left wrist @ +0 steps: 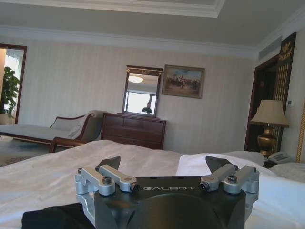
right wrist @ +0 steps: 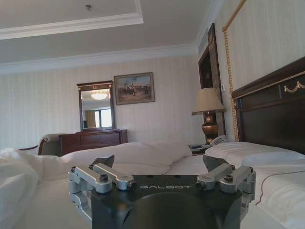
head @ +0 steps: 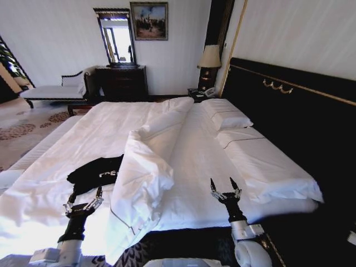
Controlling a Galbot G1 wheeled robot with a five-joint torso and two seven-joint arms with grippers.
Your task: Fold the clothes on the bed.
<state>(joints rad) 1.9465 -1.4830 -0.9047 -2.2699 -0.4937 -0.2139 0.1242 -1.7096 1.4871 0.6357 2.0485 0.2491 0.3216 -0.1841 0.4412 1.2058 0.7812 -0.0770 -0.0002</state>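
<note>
The very large bed (head: pixel 189 161) with smooth white sheets, a dark wooden frame and a tall black, gold-trimmed headboard runs away toward twelve o'clock. A thick white duvet (head: pixel 147 167) is rolled back into a puffy, rumpled ridge down its middle. At about ten o'clock from the robot lies the small black cotton T-shirt (head: pixel 95 171), crumpled soft (a bit of white lettering shows), its near-right edge tucked against the duvet fold. The left hand (head: pixel 84 196) hovers just near of the shirt, metal fingers spread wide, holding nothing. The right hand (head: pixel 225 188) hangs at one o'clock over bare sheet, likewise wide open and empty. Two plump rectangular pillows (head: pixel 225 118) lie beside the headboard.
</note>
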